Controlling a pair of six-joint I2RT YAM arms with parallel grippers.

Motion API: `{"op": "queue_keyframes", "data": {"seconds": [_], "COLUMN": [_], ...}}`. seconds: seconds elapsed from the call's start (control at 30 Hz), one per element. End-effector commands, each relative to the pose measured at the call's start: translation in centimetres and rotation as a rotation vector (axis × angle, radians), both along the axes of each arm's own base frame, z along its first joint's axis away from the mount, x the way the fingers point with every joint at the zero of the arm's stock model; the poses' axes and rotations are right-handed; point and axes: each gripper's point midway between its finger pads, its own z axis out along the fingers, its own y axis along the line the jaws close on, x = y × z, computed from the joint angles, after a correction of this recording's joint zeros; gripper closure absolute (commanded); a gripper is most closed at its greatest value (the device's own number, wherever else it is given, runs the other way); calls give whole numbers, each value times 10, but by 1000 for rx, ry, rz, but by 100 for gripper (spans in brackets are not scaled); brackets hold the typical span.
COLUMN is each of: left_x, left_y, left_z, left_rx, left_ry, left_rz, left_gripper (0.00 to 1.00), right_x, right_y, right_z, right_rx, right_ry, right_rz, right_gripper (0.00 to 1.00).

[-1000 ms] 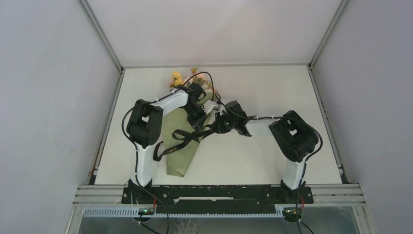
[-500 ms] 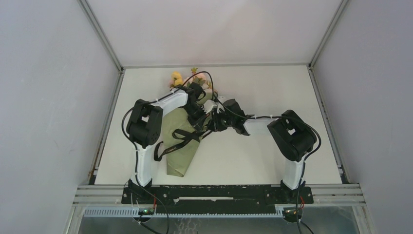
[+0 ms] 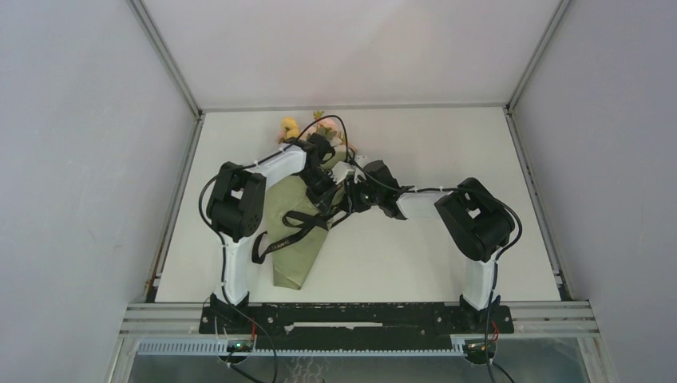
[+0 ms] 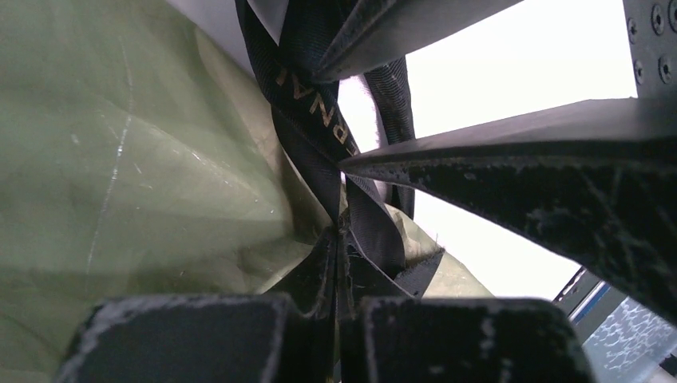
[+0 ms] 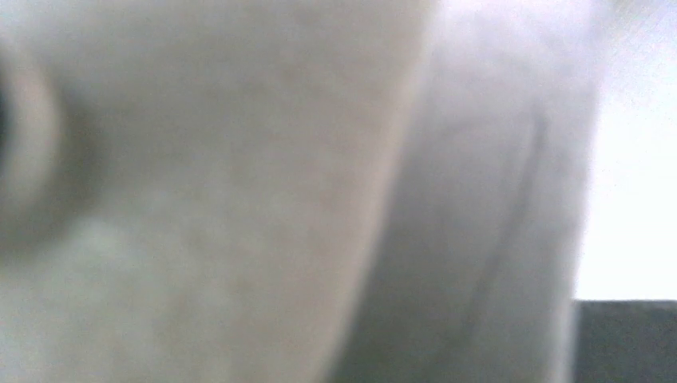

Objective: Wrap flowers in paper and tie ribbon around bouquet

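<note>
We are pinching the ribbon (image 4: 319,152) in our fully closed left claw (image 4: 339,297), right above the bouquet (image 3: 294,249), whose flowers (image 3: 289,128) are pointing to twelve o'clock. Our right claw (image 3: 352,196) is sitting at its three o'clock; it is partly open.

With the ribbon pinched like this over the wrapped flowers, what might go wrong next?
The left tool pinches the ribbon right against the paper; a tug may crease or tear it. The right tool stands open beside the ribbon, its own camera blurred, so it may miss the strand. Both arms crowd together and might bump.
</note>
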Motion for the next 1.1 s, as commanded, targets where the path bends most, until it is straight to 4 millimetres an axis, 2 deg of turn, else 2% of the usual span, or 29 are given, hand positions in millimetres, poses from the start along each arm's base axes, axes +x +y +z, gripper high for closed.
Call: {"op": "queue_keyframes", "data": {"seconds": [0.0, 0.17, 0.37, 0.6, 0.83, 0.93, 1.07], "left_x": [3, 4, 5, 9, 14, 11, 7], "left_y": [-15, -14, -14, -14, -19, -19, -16], "left_z": [16, 16, 17, 22, 21, 21, 20], "left_rx": [-54, -53, -57, -65, -98, -103, -93], "left_ry": [-15, -13, -29, -72, -76, -73, -66], "left_rz": [-43, -36, -33, -12, 85, 81, 68], "left_gripper": [100, 100, 100, 100, 100, 100, 100], "right_x": [27, 31, 34, 37, 32, 32, 33], "right_y": [3, -2, -1, 3, -13, -14, -2], "right_z": [17, 20, 32, 32, 25, 29, 47], "right_rx": [12, 21, 176, 268, 270, 313, 393], "right_ry": [-98, -97, 1, 146, 230, 250, 226], "right_rz": [-33, -40, -111, -256, -398, -414, -354], "right_gripper": [57, 55, 57, 73, 100, 100, 100]}}
